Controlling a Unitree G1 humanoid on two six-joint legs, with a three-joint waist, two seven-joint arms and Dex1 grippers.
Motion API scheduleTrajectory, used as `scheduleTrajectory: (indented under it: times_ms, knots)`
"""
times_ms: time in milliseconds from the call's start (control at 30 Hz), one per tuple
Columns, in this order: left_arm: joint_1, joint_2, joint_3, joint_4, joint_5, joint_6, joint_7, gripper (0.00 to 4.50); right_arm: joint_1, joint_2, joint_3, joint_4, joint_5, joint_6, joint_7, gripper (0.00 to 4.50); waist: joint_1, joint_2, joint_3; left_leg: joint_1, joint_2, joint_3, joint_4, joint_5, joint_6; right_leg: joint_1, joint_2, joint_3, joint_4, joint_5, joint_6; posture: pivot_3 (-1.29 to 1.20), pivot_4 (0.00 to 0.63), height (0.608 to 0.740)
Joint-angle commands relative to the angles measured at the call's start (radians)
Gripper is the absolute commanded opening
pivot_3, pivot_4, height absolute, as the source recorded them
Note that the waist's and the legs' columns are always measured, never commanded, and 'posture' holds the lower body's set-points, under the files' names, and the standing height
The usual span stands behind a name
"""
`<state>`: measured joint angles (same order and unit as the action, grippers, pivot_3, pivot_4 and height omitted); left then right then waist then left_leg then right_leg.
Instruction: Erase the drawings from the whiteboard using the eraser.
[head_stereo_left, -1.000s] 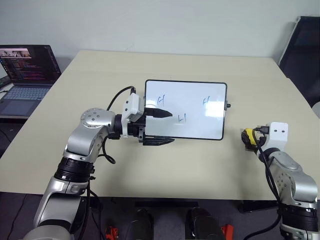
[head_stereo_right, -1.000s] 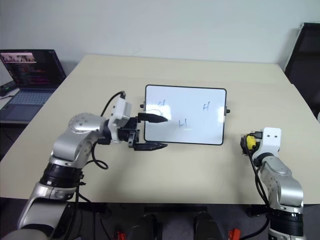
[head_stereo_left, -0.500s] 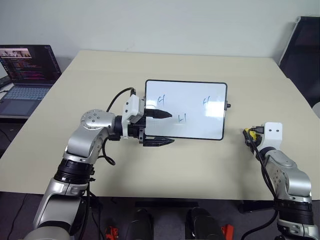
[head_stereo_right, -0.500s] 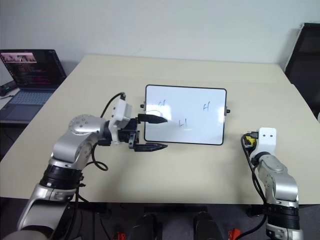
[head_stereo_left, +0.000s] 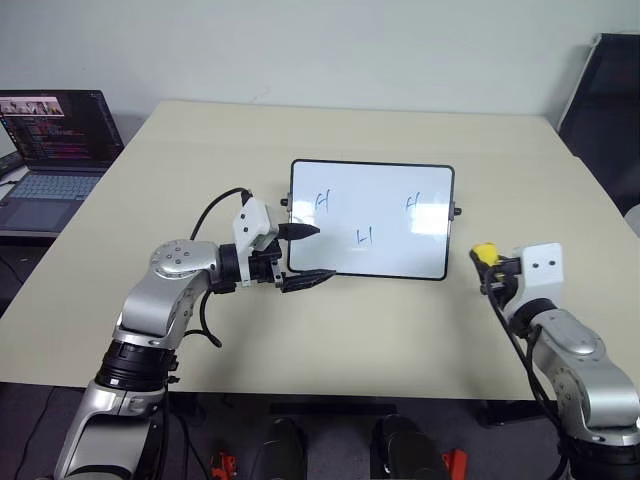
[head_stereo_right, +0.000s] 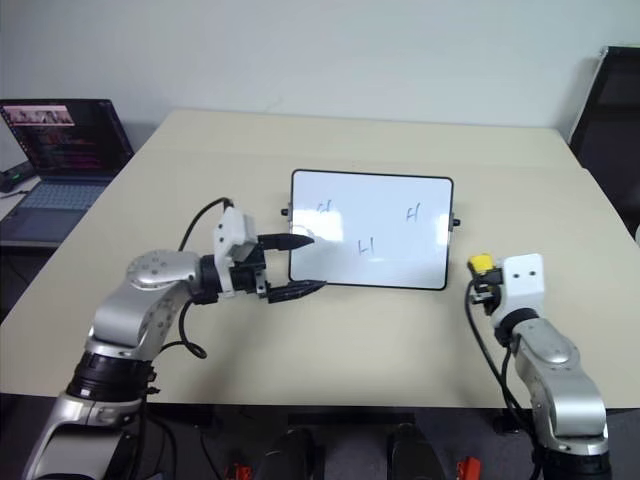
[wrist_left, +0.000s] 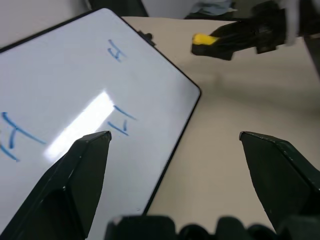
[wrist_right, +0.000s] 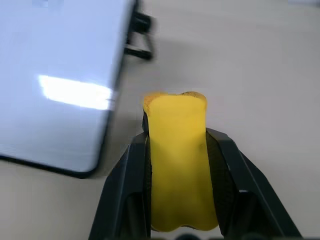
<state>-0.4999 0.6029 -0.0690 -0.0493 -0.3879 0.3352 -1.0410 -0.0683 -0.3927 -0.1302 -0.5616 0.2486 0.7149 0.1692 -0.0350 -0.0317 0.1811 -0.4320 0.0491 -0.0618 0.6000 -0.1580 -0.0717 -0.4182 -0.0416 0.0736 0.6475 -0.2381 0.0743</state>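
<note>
With the yellow eraser (wrist_right: 177, 160) pinched between the right fingers (wrist_right: 125, 185) beside the whiteboard (head_stereo_left: 372, 217), whose three drawings (head_stereo_left: 364, 236) remain, and the left fingers (head_stereo_left: 300, 255) spread across its near corner, wiping seems next.

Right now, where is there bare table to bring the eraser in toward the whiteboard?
Bare tabletop lies between the whiteboard and the right tool holding the eraser, and beyond the board. It is crowded where the open left tool straddles the board's near left corner.
</note>
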Motion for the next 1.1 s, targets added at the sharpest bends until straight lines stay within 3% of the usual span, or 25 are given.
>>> scheduleTrajectory:
  times_ms: [33,167,467,667,1100]
  knots:
    - [-0.012,-0.01,0.033,0.01,-0.002,-0.051,0.0,4.5,-0.085,-0.006,0.054,-0.09,0.008,0.03,0.016,1.17,-0.001,0.0,0.0,0.0,0.0,0.0,0.001,0.0,0.0,0.0,0.0,0.0,0.0,0.0,0.0,0.0,0.15,0.74]
    - [-0.044,-0.025,0.032,0.074,0.002,-0.098,-0.01,4.5,-0.227,0.027,0.095,-0.024,-0.002,0.035,0.004,1.17,0.0,0.0,0.0,0.0,0.0,0.0,0.003,0.0,0.0,0.001,0.0,0.0,0.0,0.001,-0.001,0.0,0.15,0.74]
    - [-0.144,-0.058,0.008,0.09,0.01,-0.076,0.012,4.5,-0.506,0.024,0.166,0.418,-0.155,-0.165,0.0,1.17,0.002,0.0,0.0,-0.001,0.0,0.0,0.001,0.0,0.0,0.002,0.0,-0.001,-0.001,0.0,0.002,0.0,0.15,0.74]
    - [-0.215,-0.093,-0.007,0.088,0.014,-0.039,0.022,4.5,-0.545,0.044,0.182,0.538,-0.198,-0.245,0.022,1.16,0.001,0.0,0.0,0.0,0.0,-0.001,0.001,0.0,0.0,0.003,0.001,-0.001,-0.001,0.001,0.003,0.0,0.15,0.74]
    - [-0.188,-0.06,-0.024,0.099,0.084,-0.02,0.039,4.5,-0.506,-0.006,0.294,0.491,-0.251,-0.122,0.156,1.15,-0.014,0.0,0.0,0.001,0.0,-0.002,0.002,0.0,0.001,0.004,0.001,-0.001,0.0,0.001,0.002,0.0,0.15,0.74]
